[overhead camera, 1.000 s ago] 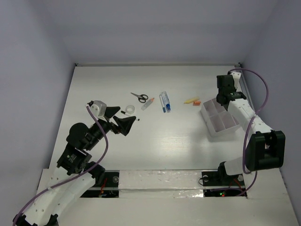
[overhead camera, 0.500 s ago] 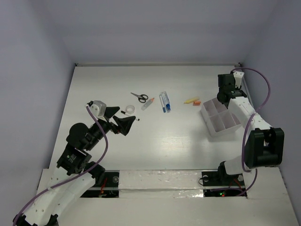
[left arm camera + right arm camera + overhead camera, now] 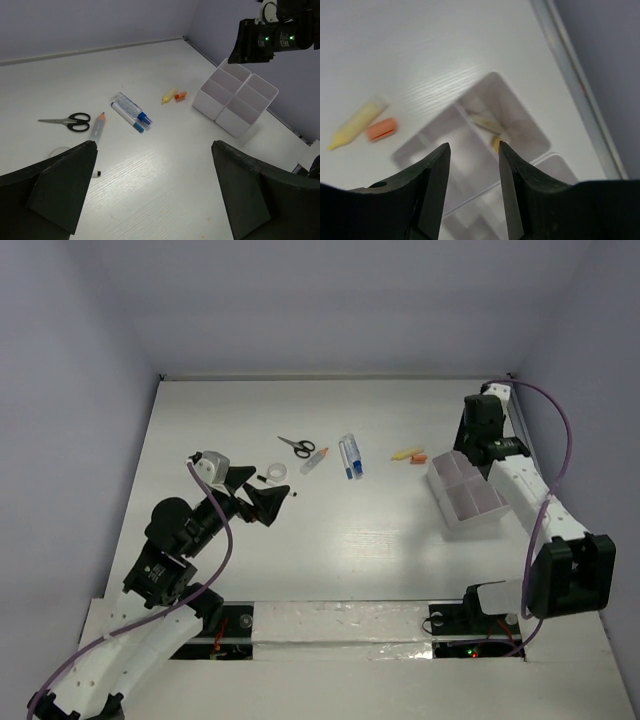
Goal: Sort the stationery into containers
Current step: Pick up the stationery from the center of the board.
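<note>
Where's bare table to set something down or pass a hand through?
Crowded: the row from scissors through tube and pens to the yellow and orange pieces. Free: the far strip between that row and the back wall; the wide near-centre table between left claw and containers.

White arms [image 3: 520,480] with black joints [image 3: 570,575], purple cables [image 3: 568,440].
</note>
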